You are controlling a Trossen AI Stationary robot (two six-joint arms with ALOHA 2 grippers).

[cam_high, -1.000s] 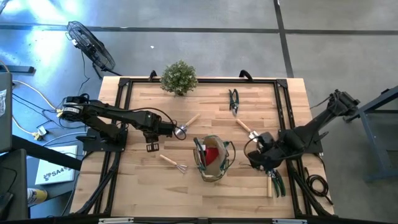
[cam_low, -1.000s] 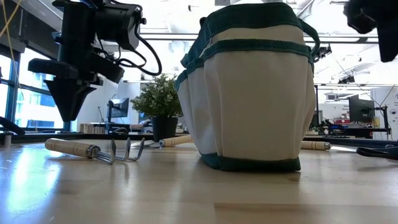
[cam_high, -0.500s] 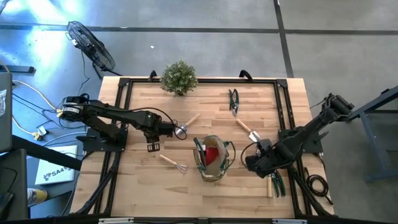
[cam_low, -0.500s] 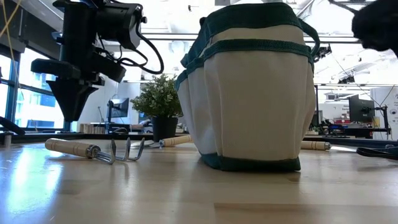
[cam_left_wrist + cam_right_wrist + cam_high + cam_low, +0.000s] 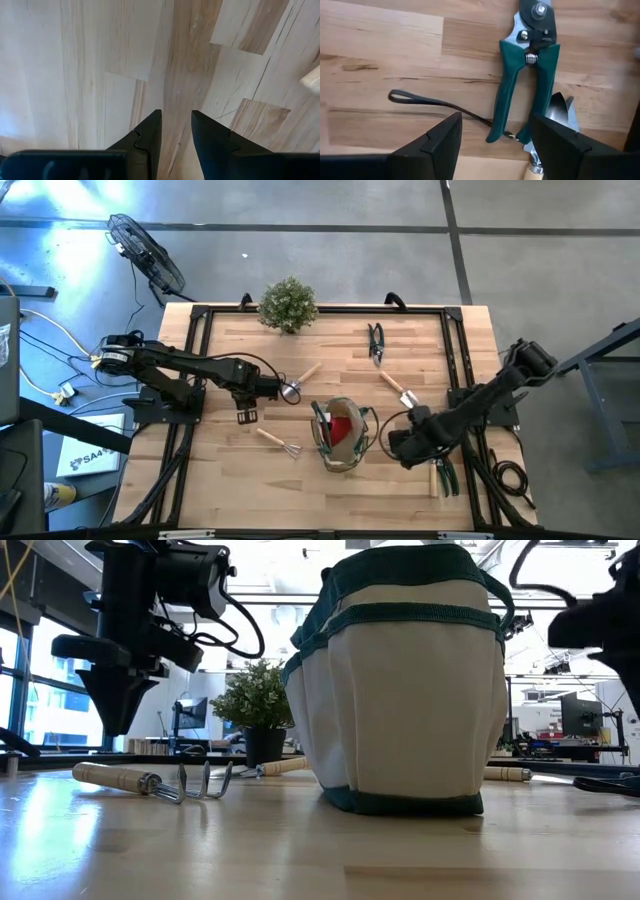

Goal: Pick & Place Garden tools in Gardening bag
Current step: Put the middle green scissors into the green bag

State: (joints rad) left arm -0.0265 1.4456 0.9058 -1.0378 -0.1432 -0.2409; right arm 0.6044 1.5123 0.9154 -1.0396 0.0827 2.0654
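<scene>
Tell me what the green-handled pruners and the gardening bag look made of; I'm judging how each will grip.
The pruners: bare steel-looking blades and bolt, shiny, with a coil spring; handles in smooth dark-green coating, probably plastic or vinyl over metal. A thin dark loop, maybe cord, trails from one handle. The gardening bag: matte tan woven fabric, likely canvas, with green trim bands and visible seams between pockets.

The left arm is stretched from the table's left edge toward its middle, and the left gripper point(image 5: 243, 415) is hung above the tabletop, pointing straight down; its fingers point(image 5: 148, 135) are set a narrow gap apart, with nothing between them. The right arm is folded in from the right edge, and the right gripper point(image 5: 493, 138) is held low with its jaws about half open and empty
</scene>
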